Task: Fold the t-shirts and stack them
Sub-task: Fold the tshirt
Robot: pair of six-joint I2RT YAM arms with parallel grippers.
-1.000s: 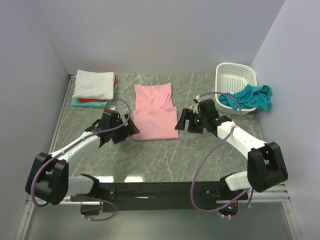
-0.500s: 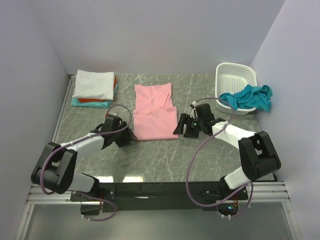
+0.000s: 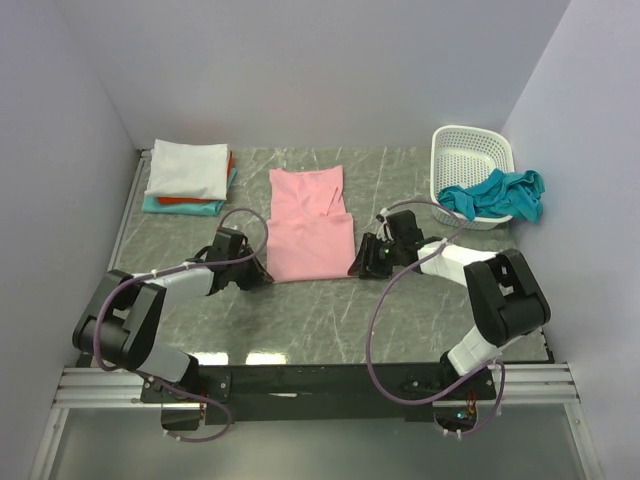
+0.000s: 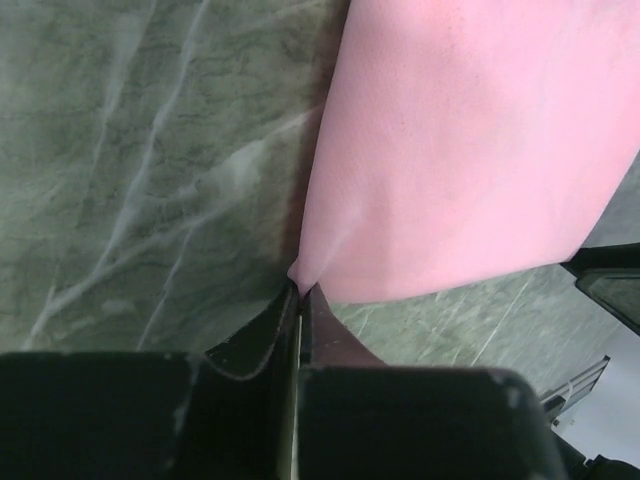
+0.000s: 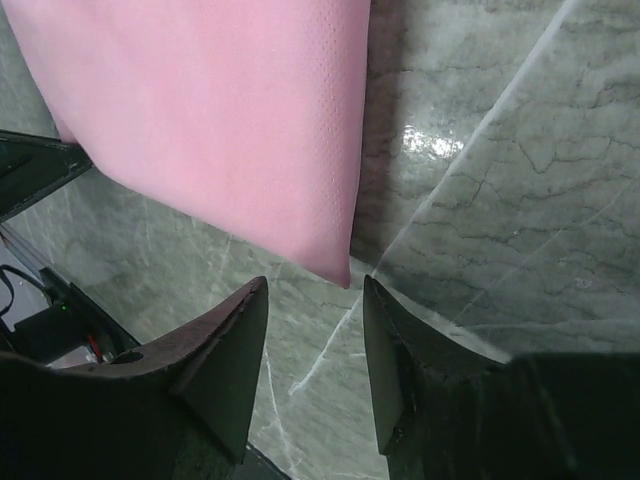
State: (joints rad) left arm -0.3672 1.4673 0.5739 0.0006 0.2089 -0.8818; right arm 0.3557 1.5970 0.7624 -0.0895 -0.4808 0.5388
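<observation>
The pink t-shirt [image 3: 310,235] lies partly folded flat in the middle of the table. My left gripper [image 3: 262,275] is shut on its near left corner, and a small pinch of pink cloth [image 4: 300,283] shows between the closed jaws. My right gripper [image 3: 358,268] is low at the near right corner. It is open [image 5: 315,285], and the pink corner [image 5: 343,275] sits just beyond the gap between its fingers [image 5: 235,340], touching neither. A folded stack at the back left has a white t-shirt [image 3: 187,168] on top, with orange-red [image 3: 192,203] and teal [image 3: 158,205] beneath.
A white lattice basket [image 3: 470,160] stands at the back right with a crumpled teal t-shirt [image 3: 497,193] draped over its front rim. Purple walls close the left, back and right. The arm bases and a black rail [image 3: 320,380] line the near edge.
Both grippers came down and in to the pink t-shirt's near corners. The left one closed on the left corner. The right one's jaws narrowed but stay apart.
</observation>
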